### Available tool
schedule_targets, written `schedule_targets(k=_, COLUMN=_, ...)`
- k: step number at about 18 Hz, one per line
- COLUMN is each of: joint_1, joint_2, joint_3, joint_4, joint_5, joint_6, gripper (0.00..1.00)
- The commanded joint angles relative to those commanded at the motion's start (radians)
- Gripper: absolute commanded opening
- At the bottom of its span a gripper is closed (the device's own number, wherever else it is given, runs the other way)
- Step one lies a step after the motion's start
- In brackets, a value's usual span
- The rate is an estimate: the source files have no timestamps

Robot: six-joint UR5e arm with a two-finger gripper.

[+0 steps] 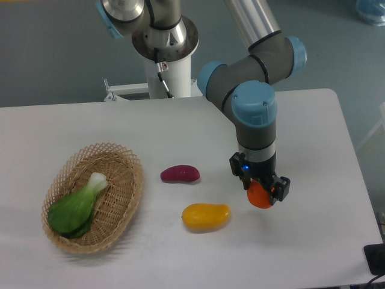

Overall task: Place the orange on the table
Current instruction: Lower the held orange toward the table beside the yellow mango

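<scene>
The orange (259, 196) is a small round orange-red fruit held between the fingers of my gripper (260, 191). The gripper is shut on it and points straight down over the right part of the white table (313, 144). The orange hangs well clear of the tabletop, just right of the yellow fruit. Its upper part is hidden by the black fingers.
A yellow-orange mango-like fruit (206, 216) lies just left of the gripper. A purple sweet potato (180, 174) lies further left. A wicker basket (120, 198) at the front left holds a green bok choy (77, 206). The arm's base stands at the table's back edge.
</scene>
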Motion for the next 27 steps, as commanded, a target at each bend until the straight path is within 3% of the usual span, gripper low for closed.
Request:
schedule_targets(k=6, joint_1=0.005, joint_2=-0.005, joint_3=-0.006, joint_4=0.0, joint_5=0.0, joint_6=0.0, gripper=0.52)
schedule_targets(k=15, joint_1=0.023, joint_2=-0.009, joint_3=-0.092, joint_4=0.02, joint_5=-0.008, joint_6=0.0, gripper=0.53)
schedule_targets(k=22, joint_1=0.023, joint_2=0.014, joint_3=-0.213, joint_4=0.026, joint_5=-0.006, joint_6=0.084, gripper=0.53)
schedule_targets(k=27, joint_1=0.023, joint_2=0.014, joint_3=-0.222, joint_4=0.026, joint_5=-0.003, joint_6=0.098, gripper=0.6)
